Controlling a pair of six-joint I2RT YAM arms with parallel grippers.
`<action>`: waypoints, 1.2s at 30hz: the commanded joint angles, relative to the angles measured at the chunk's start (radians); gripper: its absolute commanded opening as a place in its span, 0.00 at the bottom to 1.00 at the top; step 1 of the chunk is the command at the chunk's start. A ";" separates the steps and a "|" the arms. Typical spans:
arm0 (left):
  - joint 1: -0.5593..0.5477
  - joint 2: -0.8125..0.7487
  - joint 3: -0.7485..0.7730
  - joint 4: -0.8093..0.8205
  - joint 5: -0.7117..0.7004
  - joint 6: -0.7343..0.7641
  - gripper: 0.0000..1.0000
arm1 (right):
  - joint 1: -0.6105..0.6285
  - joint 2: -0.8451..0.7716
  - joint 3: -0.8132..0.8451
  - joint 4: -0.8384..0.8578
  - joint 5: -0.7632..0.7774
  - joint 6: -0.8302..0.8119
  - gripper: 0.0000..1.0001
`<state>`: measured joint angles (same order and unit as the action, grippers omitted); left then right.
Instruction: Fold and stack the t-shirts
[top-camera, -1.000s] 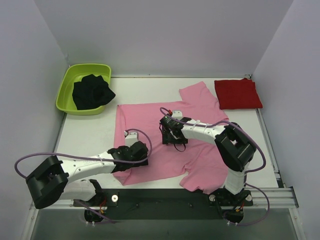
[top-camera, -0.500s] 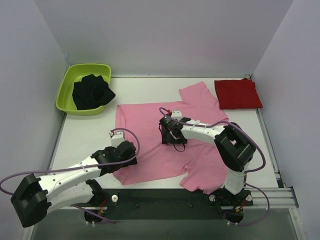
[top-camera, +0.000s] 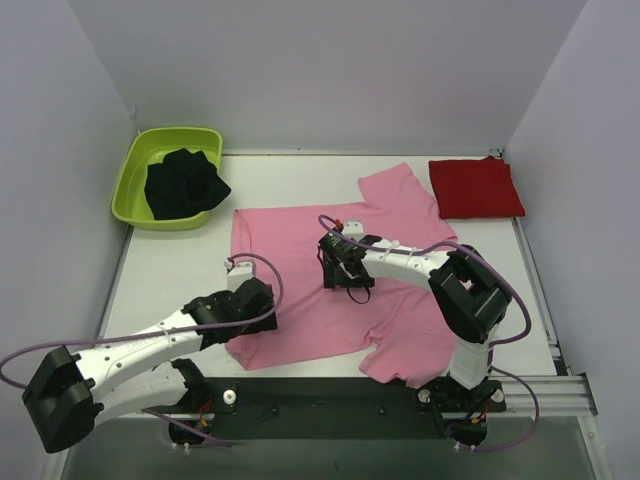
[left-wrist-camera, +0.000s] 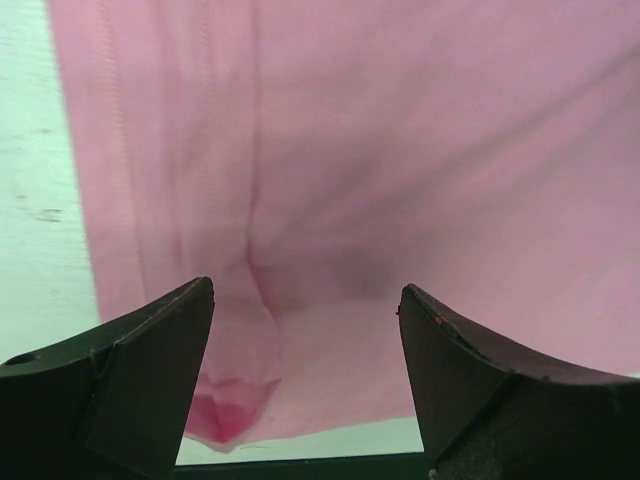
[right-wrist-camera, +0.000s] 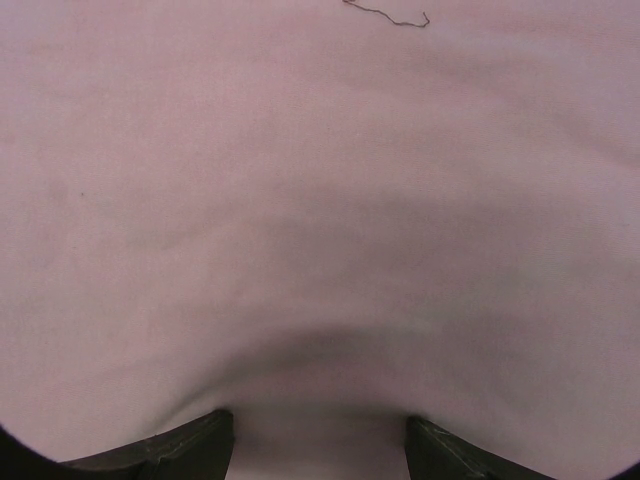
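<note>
A light pink t-shirt (top-camera: 330, 260) lies spread flat across the middle of the table. A deep red t-shirt (top-camera: 476, 187) rests folded at the back right. My left gripper (top-camera: 255, 305) hovers open over the pink shirt's near left corner. In the left wrist view the left gripper (left-wrist-camera: 305, 290) has pink cloth (left-wrist-camera: 380, 150) below it and nothing between its fingers (left-wrist-camera: 150, 380). My right gripper (top-camera: 342, 272) presses down on the middle of the pink shirt. In the right wrist view the right gripper (right-wrist-camera: 320, 420) is open, and pink cloth (right-wrist-camera: 320, 200) fills the frame.
A lime green tub (top-camera: 135, 175) holding a bunched black cloth (top-camera: 183, 183) stands at the back left. Bare white table (top-camera: 165, 265) lies left of the pink shirt. Walls close in on three sides.
The left arm has swung its elbow out to the left and down, and its gripper has shifted slightly left along the pink shirt's near corner. The right arm has stayed still.
</note>
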<state>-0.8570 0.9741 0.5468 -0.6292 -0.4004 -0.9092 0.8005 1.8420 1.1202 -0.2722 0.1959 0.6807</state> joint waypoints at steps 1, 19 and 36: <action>-0.120 0.093 0.076 0.078 0.000 -0.028 0.84 | 0.016 0.091 -0.057 -0.061 -0.009 0.006 0.68; -0.205 0.233 0.038 0.105 0.038 -0.117 0.84 | 0.014 0.102 -0.049 -0.059 -0.015 0.000 0.68; -0.192 -0.052 -0.042 -0.147 -0.086 -0.304 0.84 | 0.017 0.109 -0.063 -0.044 -0.029 -0.001 0.68</action>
<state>-1.0580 1.0435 0.5137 -0.6510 -0.4088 -1.1137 0.8059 1.8465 1.1221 -0.2604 0.2016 0.6796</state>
